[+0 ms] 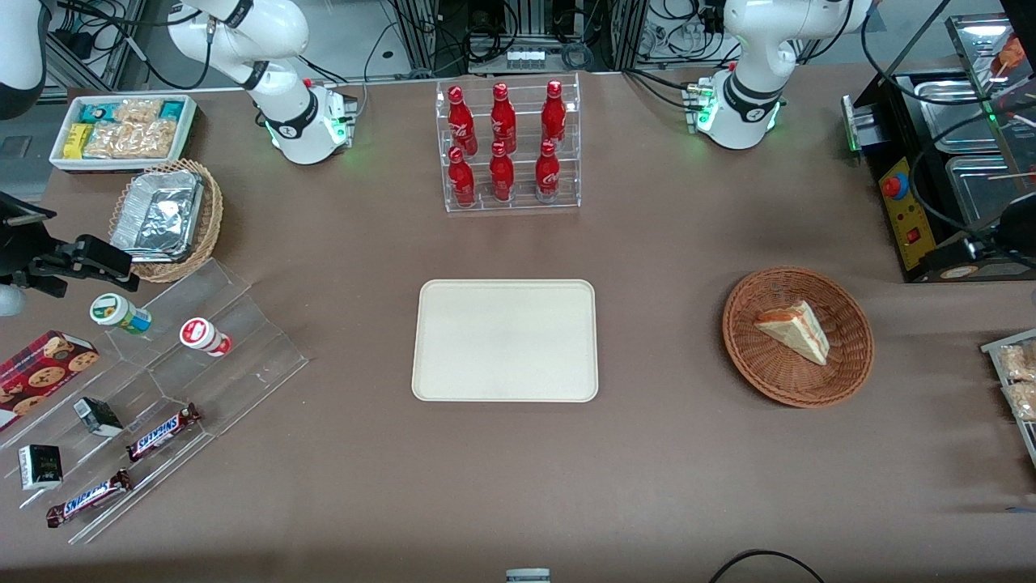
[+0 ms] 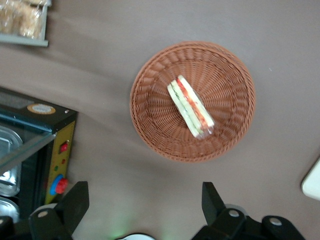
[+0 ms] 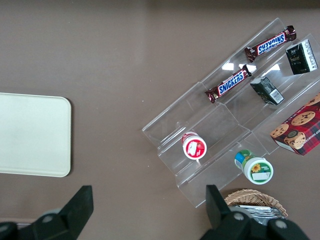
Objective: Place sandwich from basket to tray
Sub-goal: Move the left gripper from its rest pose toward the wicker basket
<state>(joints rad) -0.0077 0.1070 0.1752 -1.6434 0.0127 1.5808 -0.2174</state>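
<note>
Hovering above the brown counter [image 1: 664, 259], the left arm's gripper [image 2: 145, 205] is hanging with its two black fingers [image 2: 212, 202] spread wide apart and nothing between them. It is holding clear of the round reddish-brown woven wicker basket [image 2: 230, 107], touching neither the weave nor what is lying in it.

Lying in that basket [image 1: 850, 356] is the small triangular sandwich [image 2: 190, 106] of pale white bread, showing its red, orange and green filling layers edge-on in the wrist view. In the front view the sandwich [image 1: 797, 329] is resting near the basket's middle, on the woven floor, with one long flat face turned up.

Beside the basket, toward the parked arm's end of the counter, the flat cream-beige rectangular tray [image 1: 506, 340] with rounded corners is sitting well apart from the wicker rim. Farther from the front camera than the basket and the tray, a clear acrylic rack of red soda bottles [image 1: 506, 146] is standing upright. Near the basket, toward the working arm's end, a black metal appliance with a yellow control strip and red buttons [image 1: 910, 210] is standing on the counter, just beside the wicker rim but not touching it.
</note>
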